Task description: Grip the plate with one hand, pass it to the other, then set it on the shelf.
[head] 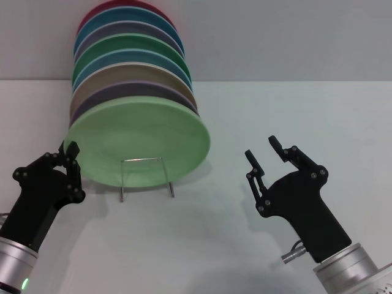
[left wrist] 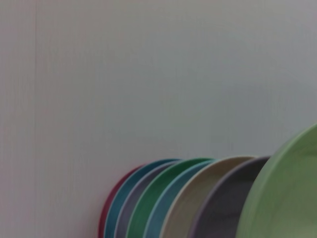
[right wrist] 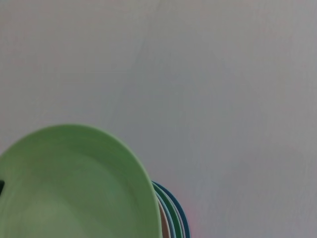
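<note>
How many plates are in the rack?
8, in one row on the wire rack: the mint-green plate in front, by the left gripper, seven behind it, a red one last. Others may be hidden.

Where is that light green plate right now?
In the head view the plate stands on edge at the front of the shelf, left of centre, its left rim by the left gripper.
</note>
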Robot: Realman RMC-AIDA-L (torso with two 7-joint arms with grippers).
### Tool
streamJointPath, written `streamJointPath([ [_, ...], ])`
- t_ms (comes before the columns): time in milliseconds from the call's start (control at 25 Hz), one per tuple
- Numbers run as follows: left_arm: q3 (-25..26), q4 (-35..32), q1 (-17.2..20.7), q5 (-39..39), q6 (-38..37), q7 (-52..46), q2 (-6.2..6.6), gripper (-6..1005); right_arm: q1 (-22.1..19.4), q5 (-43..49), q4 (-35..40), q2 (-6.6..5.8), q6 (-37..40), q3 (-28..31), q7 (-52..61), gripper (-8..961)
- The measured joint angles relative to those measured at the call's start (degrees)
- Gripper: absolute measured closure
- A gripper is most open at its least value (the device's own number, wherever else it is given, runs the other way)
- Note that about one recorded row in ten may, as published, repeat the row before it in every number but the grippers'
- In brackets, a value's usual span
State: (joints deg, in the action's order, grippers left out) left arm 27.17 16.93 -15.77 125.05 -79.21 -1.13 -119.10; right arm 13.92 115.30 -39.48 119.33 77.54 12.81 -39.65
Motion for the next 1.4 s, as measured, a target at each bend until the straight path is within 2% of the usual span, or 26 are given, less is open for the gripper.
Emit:
streamJointPath([
  [440,-0.6,0.1,-0.5,0.0,1.8,-0.9,0.18,957,0.2,0.0,0.0,0.03,-0.1,0.0,0.0,583],
  [640,-0.6,0.1,-0.2,0.0,1.8,-1.0,0.26,878,0.4,0.0,0.1,0.04,-0.1,0.6,0.0,584],
  [760,-0.7,0.1,1.0,0.0,0.6,-1.0,0.36,831,0.5,0.0,0.7,0.15,-0.6,2.6,0.1,583],
  [920,-2.1,-0.4,4.4,0.1,-4.6,-1.0,0.46,775,1.6,-0.1,2.9,0.21,-1.8,7.3,4.0,583],
  [1080,-3.6,-0.4,8.0,0.1,-10.0,-0.8,0.4,741,2.3,-2.0,4.1,0.2,-2.4,9.3,6.3,584],
  [1160,-3.3,0.0,8.7,-0.2,-11.2,-1.0,0.33,650,2.6,-6.1,5.2,0.12,-2.1,9.7,9.0,583],
  [1320,-1.0,0.1,8.0,-0.4,-12.7,-3.3,0.45,424,2.7,-6.7,8.1,-0.06,-1.9,10.8,15.5,577],
  [1400,0.1,-0.1,7.6,-0.4,-12.6,-4.5,0.46,346,2.7,-6.7,8.9,-0.12,-1.8,11.2,17.7,575],
])
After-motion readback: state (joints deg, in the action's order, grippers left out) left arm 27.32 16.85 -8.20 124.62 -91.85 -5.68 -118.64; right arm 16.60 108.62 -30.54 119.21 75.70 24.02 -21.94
